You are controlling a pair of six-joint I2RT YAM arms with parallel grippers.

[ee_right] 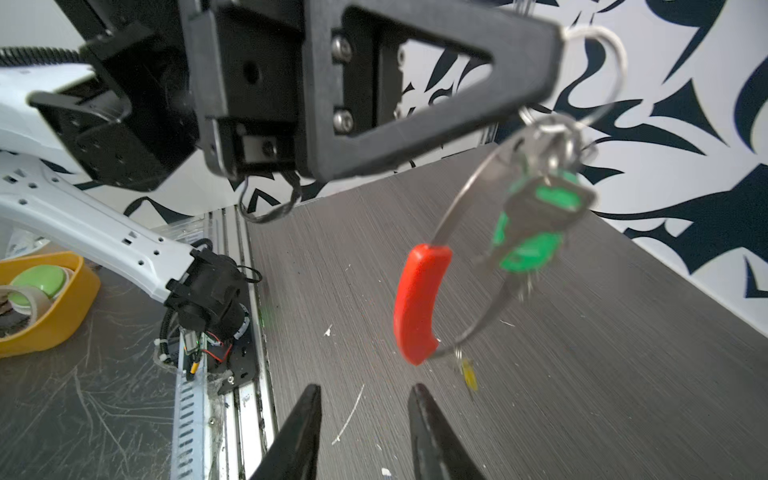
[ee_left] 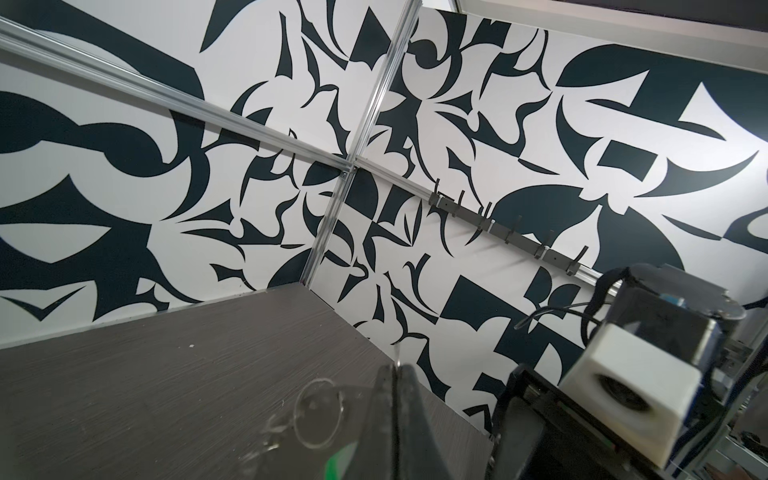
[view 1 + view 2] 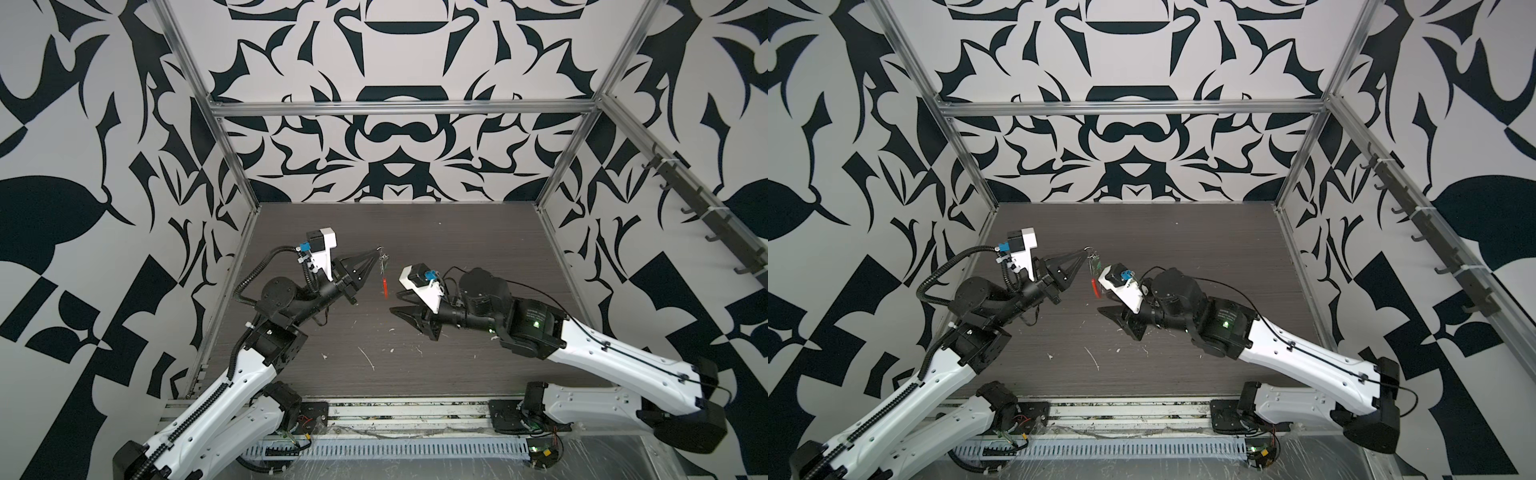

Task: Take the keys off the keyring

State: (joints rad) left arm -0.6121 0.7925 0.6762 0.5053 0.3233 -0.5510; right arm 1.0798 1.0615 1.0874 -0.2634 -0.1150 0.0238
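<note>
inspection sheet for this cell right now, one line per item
surface: dark wood-grain table, scuffed
job's things: keyring hangs in the air; green key tag near its top, yellow key tag near its bottom
clutter: white scraps on the table; yellow bin off it
end effectors: left end effector shut on a silver ring atop the bunch; right end effector open, empty
cables: black conduit on left arm; thin lead over right arm
surroundings: patterned walls, hook rail
</note>
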